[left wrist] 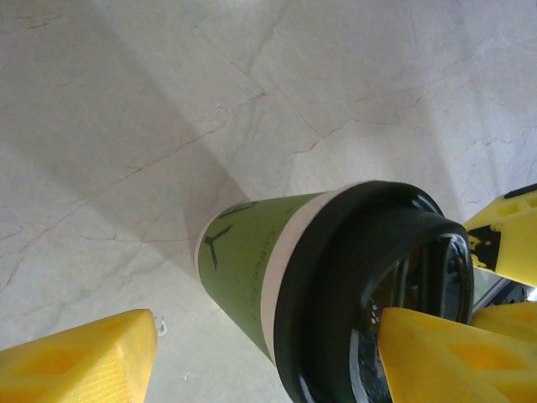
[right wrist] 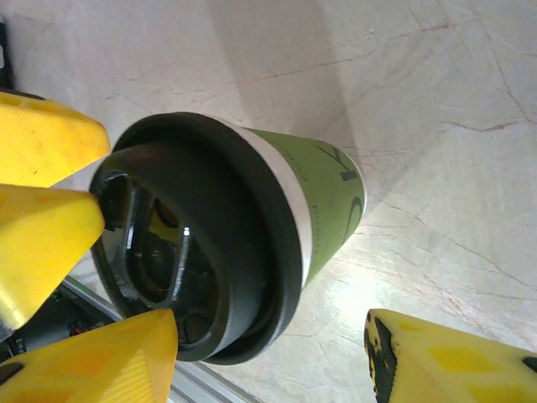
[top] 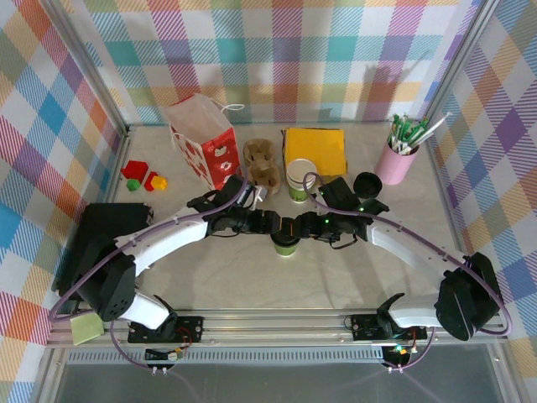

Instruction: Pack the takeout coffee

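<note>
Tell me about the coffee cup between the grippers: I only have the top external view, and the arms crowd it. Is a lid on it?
Observer: Yes, the left wrist view shows a black lid seated on the takeout coffee cup.
Operator: Is it clamped from the left side?
Observer: No, the left gripper is open; one finger stands clear of the cup's wall.
Operator: And the other side?
Observer: The right gripper is open too; its far finger is apart from the cup.

Takeout coffee [top: 285, 244] on table [top: 352, 281], centre front. Cup stack [top: 299, 178] behind it. Cup carrier [top: 262, 164] left of stack, bag [top: 201, 138] further left. Napkins [top: 316, 149] behind stack. Pen holder [top: 396, 161] far right.
</note>
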Motion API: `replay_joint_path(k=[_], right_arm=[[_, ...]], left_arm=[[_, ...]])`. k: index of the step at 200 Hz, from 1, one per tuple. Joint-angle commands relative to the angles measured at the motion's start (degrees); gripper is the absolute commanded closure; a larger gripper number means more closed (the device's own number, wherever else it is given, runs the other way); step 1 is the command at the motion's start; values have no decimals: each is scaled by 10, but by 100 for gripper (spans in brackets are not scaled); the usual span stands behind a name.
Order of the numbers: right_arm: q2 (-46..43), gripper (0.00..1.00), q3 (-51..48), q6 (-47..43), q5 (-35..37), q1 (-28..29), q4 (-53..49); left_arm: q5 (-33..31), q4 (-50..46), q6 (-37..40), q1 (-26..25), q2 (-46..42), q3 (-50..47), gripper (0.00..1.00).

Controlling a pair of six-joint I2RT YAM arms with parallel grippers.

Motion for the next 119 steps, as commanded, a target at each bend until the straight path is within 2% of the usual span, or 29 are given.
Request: replay_joint_path(k=[1,38,119], right_arm=[[-9,39,-8,1,5,-7,19],[11,41,-10,3,1,-18,22],[35,45,-38,33,-7,-34,36]], left_arm=[[12,13,19,-6,18,21,32],[5,15,20,-6,34,17,37],[1,18,19,-6,27,-17,40]])
